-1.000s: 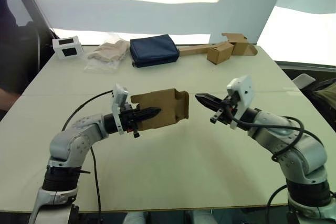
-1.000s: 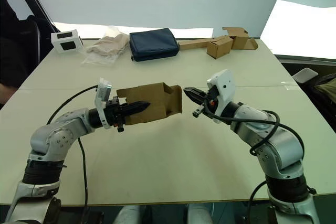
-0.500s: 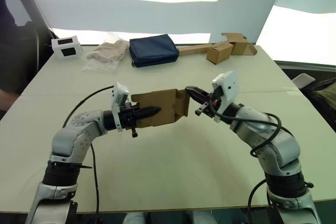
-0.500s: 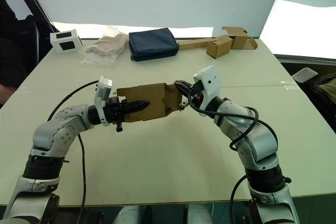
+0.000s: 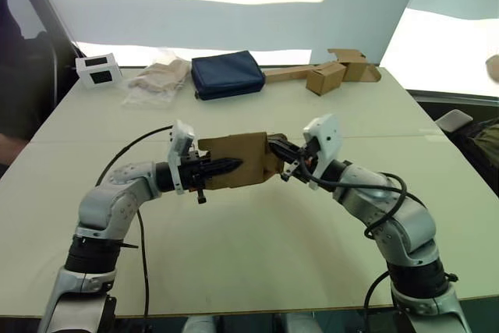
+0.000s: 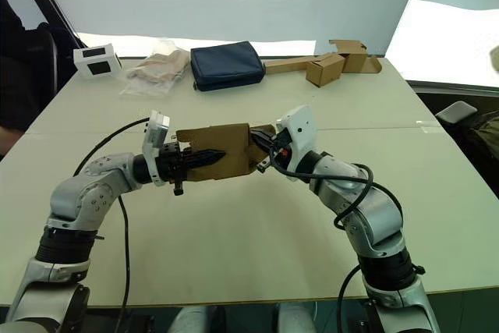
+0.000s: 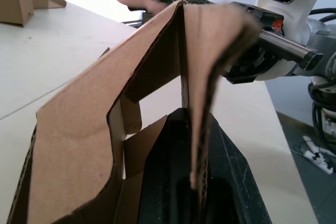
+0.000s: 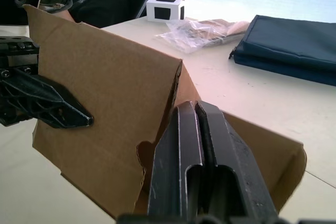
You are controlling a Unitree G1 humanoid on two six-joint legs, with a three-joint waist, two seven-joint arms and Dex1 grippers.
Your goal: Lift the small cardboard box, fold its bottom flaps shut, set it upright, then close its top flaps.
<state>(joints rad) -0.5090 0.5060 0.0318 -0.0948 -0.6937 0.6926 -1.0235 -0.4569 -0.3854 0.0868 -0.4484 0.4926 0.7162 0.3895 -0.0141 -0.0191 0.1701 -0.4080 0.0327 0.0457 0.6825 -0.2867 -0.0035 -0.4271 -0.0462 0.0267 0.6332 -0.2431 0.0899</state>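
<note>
No writing shows on the small cardboard box (image 5: 238,163).

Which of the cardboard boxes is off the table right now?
The small cardboard box at mid-table, held up by the left gripper. The smaller boxes on the flat strip lie on the table's far edge.

The box (image 5: 238,163) I hold is matt brown corrugated cardboard, its cut edges rough and fluted. My fingers (image 8: 202,166) are smooth black plastic with a slight sheen. The table (image 5: 257,239) is pale and matt, the pouch (image 5: 228,74) navy cloth.
</note>
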